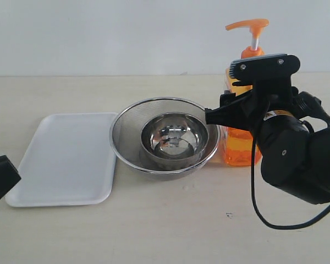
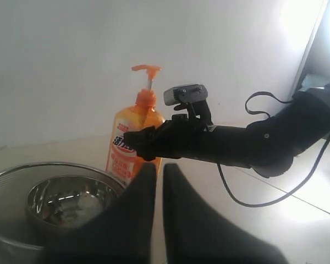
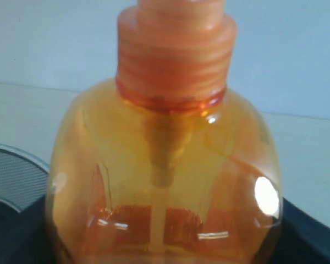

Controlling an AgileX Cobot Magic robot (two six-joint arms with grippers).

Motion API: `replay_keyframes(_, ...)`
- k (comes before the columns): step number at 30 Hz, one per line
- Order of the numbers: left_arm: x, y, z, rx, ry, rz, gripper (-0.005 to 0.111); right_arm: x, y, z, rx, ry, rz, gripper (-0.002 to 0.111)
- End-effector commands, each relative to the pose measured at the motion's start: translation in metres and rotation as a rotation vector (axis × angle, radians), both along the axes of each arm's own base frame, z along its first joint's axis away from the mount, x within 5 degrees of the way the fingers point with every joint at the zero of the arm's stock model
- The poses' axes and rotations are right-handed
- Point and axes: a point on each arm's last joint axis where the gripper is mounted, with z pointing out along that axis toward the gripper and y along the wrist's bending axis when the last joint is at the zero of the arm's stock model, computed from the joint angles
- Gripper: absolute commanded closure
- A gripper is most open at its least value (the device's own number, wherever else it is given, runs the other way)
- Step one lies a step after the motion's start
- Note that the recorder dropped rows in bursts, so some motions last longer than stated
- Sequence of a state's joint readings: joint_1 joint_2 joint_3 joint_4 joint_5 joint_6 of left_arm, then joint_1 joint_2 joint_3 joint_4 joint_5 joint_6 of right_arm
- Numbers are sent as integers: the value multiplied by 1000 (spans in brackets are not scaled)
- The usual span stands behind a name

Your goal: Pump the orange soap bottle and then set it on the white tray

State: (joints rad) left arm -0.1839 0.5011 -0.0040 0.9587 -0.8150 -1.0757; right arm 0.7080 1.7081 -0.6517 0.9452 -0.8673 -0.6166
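The orange soap bottle [image 1: 239, 148] stands upright on the table just right of the strainer, its pump head [image 1: 248, 25] raised on the white stem. My right gripper [image 1: 231, 113] is shut on the bottle's body, one finger on each side. In the right wrist view the bottle [image 3: 165, 165] fills the space between the dark fingers [image 3: 308, 234]. The white tray [image 1: 66, 159] lies flat at the left with nothing on it. My left gripper [image 2: 159, 168] is shut and holds nothing. It is held well above the table at the left edge [image 1: 1, 177], pointing towards the bottle [image 2: 135, 124].
A round metal mesh strainer [image 1: 126, 124] holding a steel bowl [image 1: 173, 137] sits between tray and bottle. The right arm's black cable [image 1: 258, 203] loops down over the table at the front right. A pale wall runs behind the table.
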Motion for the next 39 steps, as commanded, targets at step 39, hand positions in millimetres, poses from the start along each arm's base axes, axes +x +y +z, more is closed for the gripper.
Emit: replay_keyframes(39,-26,47,22,-348,-190,486,102,-5,3,-14,-3,119,43,46)
